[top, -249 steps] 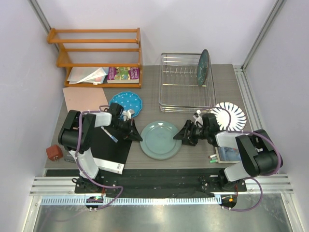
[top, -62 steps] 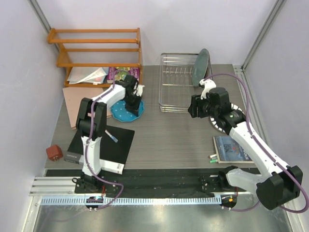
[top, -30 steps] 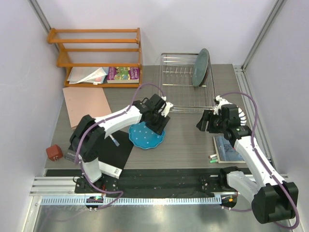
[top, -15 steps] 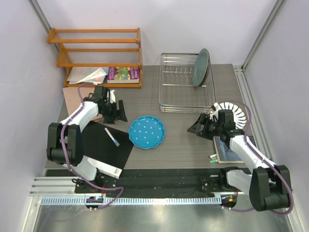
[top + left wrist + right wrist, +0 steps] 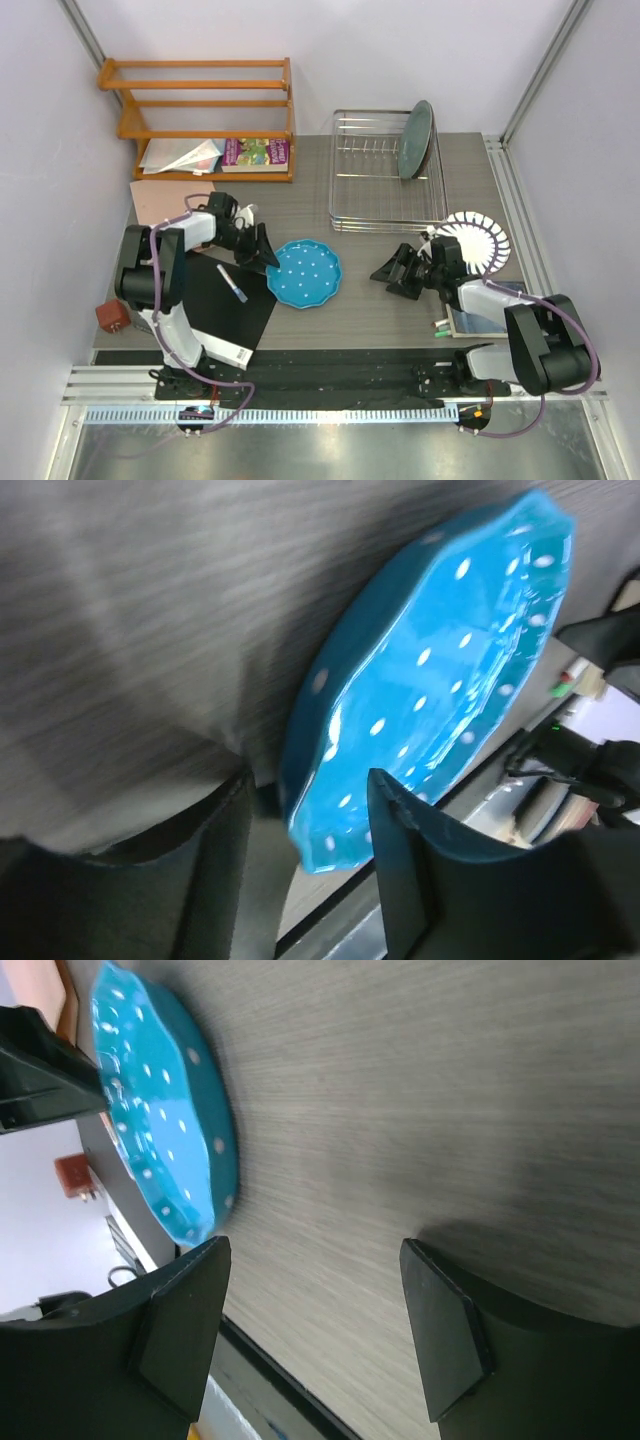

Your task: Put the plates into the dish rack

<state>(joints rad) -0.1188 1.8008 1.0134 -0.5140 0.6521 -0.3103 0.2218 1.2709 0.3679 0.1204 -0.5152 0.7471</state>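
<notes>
The blue dotted plate [image 5: 304, 273] lies flat on the table between my arms. My left gripper [image 5: 265, 258] is low at its left edge and open. In the left wrist view the plate [image 5: 430, 680] has its near rim between the two fingers of that gripper [image 5: 308, 780], with a gap at the lower finger. My right gripper [image 5: 385, 275] stands open, right of the plate and apart from it, facing the plate [image 5: 160, 1130] with only table between its fingers [image 5: 315, 1245]. A grey-green plate [image 5: 412, 145] stands in the dish rack [image 5: 375, 215]. The striped white plate [image 5: 480, 238] lies at the right.
An orange wooden shelf [image 5: 200, 100] with books [image 5: 255, 152] stands at the back left. A pink sheet [image 5: 165, 203], a black mat [image 5: 225, 310] with a pen [image 5: 232, 283] and a red block [image 5: 112, 316] lie on the left. A book [image 5: 485, 308] lies under my right arm.
My left gripper let go of the blue plate in the middle, drew back left, then returned to its left rim. My right gripper came down and left toward the plate.
</notes>
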